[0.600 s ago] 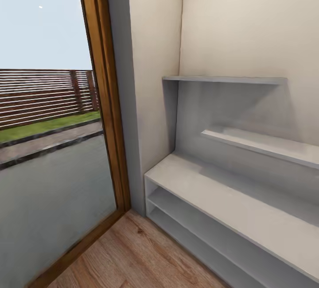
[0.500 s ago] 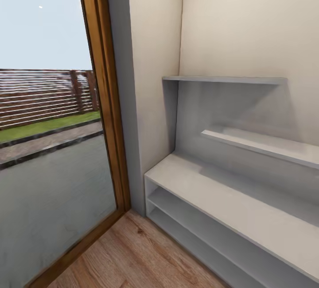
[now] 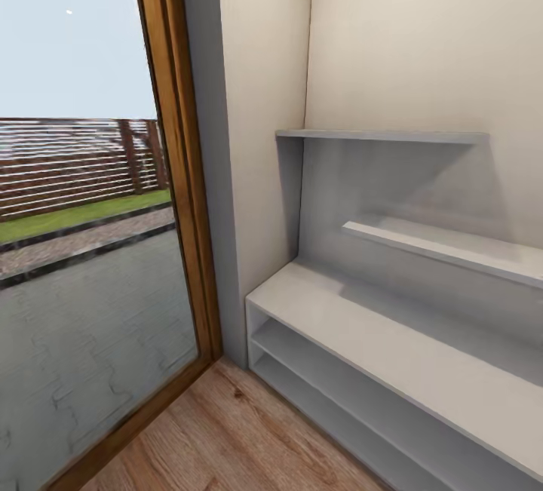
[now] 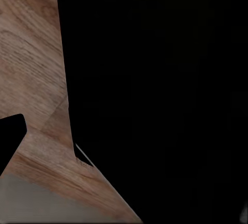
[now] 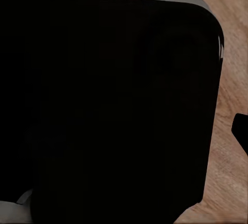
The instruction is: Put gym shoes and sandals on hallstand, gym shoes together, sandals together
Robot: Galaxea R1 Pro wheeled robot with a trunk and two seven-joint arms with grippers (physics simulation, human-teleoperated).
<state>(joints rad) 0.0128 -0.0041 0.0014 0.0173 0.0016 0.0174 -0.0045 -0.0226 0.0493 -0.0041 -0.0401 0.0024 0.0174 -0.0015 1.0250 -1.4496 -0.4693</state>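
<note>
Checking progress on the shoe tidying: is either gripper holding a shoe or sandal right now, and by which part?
It cannot be told. Both wrist views are mostly black, with bits of wood floor at the edges. The hallstand stands bare.

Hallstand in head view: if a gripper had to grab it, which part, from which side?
Likely the front edge of the hallstand's lower stepped shelf: a thin slab jutting out, open above and below, so jaws could straddle it. Come from the front; the back panel closes the rear.
</note>
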